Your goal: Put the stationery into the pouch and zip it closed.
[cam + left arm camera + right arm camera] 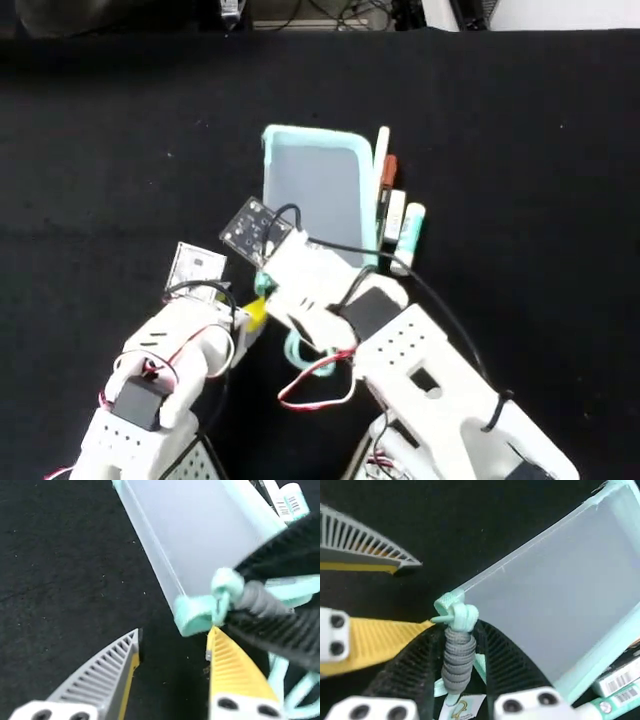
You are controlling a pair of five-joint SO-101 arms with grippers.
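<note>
Right fingers [507, 655] pinch the zipper cord [456, 652] at the near corner of the pouch [312, 185]; left fingers [230, 667] stand wide just beside it, the pouch running lengthwise away.

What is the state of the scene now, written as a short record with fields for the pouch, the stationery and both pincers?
Pouch: mint-green translucent plastic pouch, flat on the black cloth table.
Stationery: pens and markers outside the pouch, along one long side.
Right pincer: shut on the grey cord zip pull at the pouch corner.
Left pincer: open, beside that same corner, holding nothing.
</note>
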